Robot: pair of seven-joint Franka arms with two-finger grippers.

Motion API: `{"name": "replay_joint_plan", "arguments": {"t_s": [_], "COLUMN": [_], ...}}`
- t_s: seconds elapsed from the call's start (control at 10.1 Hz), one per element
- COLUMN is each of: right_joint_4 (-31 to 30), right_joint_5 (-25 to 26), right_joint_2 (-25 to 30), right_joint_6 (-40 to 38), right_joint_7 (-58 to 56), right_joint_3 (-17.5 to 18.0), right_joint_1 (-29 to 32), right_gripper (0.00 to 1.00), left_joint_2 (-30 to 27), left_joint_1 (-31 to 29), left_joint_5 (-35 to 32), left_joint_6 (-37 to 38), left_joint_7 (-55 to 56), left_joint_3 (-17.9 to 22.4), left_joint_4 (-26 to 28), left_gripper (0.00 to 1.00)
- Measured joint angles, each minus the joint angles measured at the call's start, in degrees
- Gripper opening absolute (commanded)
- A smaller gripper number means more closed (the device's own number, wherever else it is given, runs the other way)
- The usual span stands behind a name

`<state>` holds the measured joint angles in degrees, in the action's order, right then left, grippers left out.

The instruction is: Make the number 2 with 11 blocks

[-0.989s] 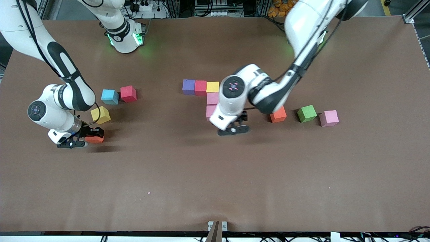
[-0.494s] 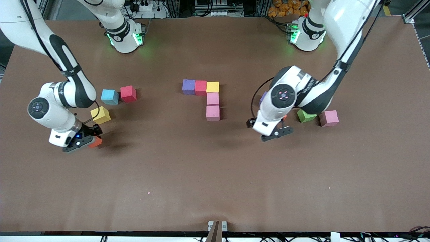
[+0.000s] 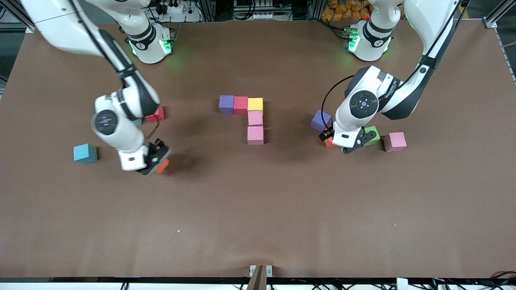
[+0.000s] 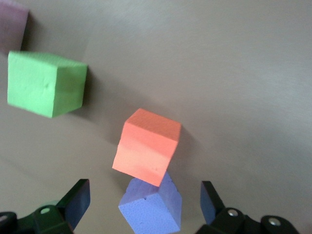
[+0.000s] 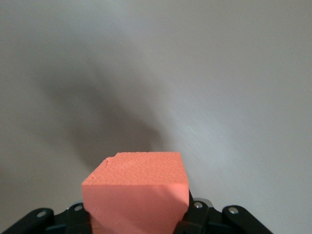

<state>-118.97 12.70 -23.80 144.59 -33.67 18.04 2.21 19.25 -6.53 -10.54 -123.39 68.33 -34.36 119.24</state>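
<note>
Blocks for the number 2 sit mid-table: I see a row of purple block (image 3: 226, 104), red block (image 3: 240, 105) and yellow block (image 3: 255, 104), with two pink blocks (image 3: 255, 126) running from the yellow one toward the front camera, all touching in an L. That is five cubes, so the digit is only partly laid.

My right gripper (image 3: 155, 161) hangs above bare table toward the right arm's end, its fingers pinched on an orange block (image 5: 138, 192). In the right wrist view the cube fills the gap between the fingers and hides their tips; from the front only one orange corner shows under the hand. The right arm covers part of a second red block (image 3: 156, 114), and a sliver of light blue beside it is too small for me to name. A teal block (image 3: 85, 153) lies alone near that end of the table.

My left gripper (image 3: 350, 141) is over a cluster toward the left arm's end, fingers (image 4: 78, 201) spread wide with nothing between them. In the left wrist view I see another orange block (image 4: 147, 145) with a loose purple block (image 4: 152, 207) touching it and partly cut off by the frame edge. From the front that orange cube is nearly hidden under the hand. The green block (image 3: 371, 135) is half covered by it too. A dusky pink block (image 3: 394, 141) lies just beside the green one.
</note>
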Motion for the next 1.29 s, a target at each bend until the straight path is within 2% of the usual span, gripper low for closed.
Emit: {"name": "replay_joint_plan", "arguments": {"t_s": [0.3,0.59,0.79,1.29], "right_joint_4": [-0.1,-0.2,0.1,5.9], "right_joint_5": [0.0,0.0,0.0,0.0], "right_joint_2": [-0.1,-0.3,-1.2,-6.5], "right_joint_6": [1.7,2.3,2.7,2.6], "right_joint_7": [-2.5,-2.6,-2.8,-2.7], "right_joint_3": [0.3,0.3,0.4,0.3], "right_joint_1": [-7.4,-13.4,-16.3,-20.9], "right_gripper": [0.45,0.44,0.40,0.42], "left_joint_2": [-0.1,-0.2,-0.7,-2.7], "left_joint_1": [0.0,0.2,0.3,-0.1], "left_joint_5": [0.2,0.2,0.2,0.2], "left_joint_6": [-5.4,-15.7,-19.8,-22.1], "left_joint_7": [13.7,24.4,29.4,36.4], "left_joint_3": [-1.2,-4.4,-5.0,-4.9], "left_joint_4": [4.3,11.5,15.6,17.8], "left_gripper": [1.00,1.00,1.00,1.00]}}
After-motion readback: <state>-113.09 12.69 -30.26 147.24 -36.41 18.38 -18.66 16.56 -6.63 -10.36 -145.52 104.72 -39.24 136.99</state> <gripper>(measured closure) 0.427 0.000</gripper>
